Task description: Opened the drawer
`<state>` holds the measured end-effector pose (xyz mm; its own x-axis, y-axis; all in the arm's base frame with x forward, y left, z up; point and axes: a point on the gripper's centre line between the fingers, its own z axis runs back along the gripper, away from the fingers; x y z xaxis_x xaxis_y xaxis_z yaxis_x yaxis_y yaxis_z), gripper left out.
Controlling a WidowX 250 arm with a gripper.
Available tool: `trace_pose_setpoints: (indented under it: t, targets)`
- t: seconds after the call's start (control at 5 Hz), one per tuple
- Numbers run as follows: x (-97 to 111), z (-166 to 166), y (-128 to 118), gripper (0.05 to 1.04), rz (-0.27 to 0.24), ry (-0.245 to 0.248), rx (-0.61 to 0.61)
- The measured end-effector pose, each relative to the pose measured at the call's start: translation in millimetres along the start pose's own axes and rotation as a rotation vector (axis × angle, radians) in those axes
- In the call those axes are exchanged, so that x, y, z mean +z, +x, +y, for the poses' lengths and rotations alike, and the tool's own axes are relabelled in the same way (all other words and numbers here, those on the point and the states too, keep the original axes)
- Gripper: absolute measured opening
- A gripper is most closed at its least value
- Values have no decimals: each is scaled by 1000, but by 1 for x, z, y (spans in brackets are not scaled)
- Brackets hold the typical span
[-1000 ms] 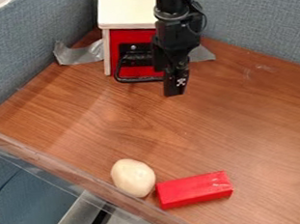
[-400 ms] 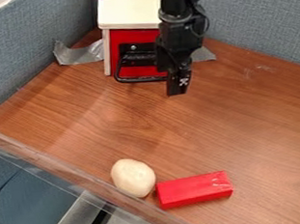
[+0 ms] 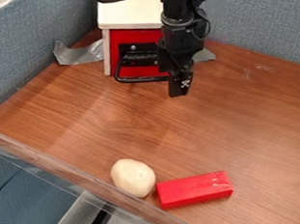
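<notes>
Drawer (image 3: 134,36) sat beneath the white cabinet top (image 3: 126,11) | our jaws hung near its black handle (image 3: 140,79), over the desk (image 3: 114,126); we couldn't tell their opening or any hold | red block (image 3: 193,189) lay nearer us

A red block (image 3: 194,189) lies flat on the brown wood-grain tabletop (image 3: 244,126). Just beside its left end sits a pale, rounded, potato-like object (image 3: 133,178). A clear raised edging (image 3: 73,170) runs diagonally past the block's left side. Well behind the block, a crumpled piece of silvery tape (image 3: 77,52) lies to the left, near a blue-grey fabric partition (image 3: 32,49); another such partition (image 3: 256,24) stands behind the block to the right.
</notes>
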<state>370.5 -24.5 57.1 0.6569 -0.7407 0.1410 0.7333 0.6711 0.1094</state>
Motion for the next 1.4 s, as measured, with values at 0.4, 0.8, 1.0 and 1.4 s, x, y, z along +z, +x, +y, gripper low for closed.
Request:
trace_pose_setpoints:
  t: [0.4,0.8,1.0,1.4]
  targets:
    - [-8,7,1,1000,4,32,-6]
    - [-16,10,-2,1001,24,50,-15]
    - [-25,12,-5,1001,43,57,-13]
    - [-33,13,-8,681,64,62,-15]
